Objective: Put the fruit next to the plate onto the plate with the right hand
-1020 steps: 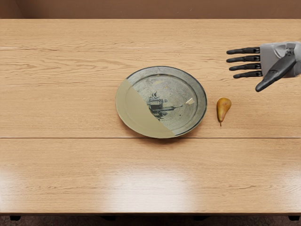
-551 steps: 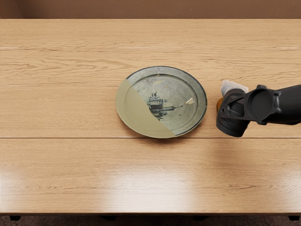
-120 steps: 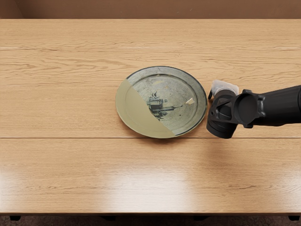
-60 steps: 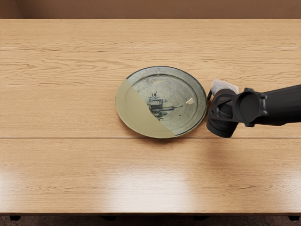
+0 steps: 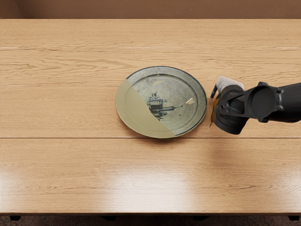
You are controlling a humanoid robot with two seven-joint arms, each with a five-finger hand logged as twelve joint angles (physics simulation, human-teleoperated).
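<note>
Right robot hand (image 5: 225, 86) over pear (image 5: 212, 114) on table (image 5: 70, 155) — just beside plate (image 5: 136, 117). Grip hidden — cannot tell.

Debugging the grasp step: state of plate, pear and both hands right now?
right hand: over the pear, grip hidden.
pear: off the plate, by its right rim, mostly covered; lifted or not, cannot tell.
plate: no fruit on it.
left hand: out of view.

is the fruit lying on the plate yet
No, the plate holds no fruit; only a sliver of the pear shows just beyond its right rim, mostly hidden by the right arm.
</note>
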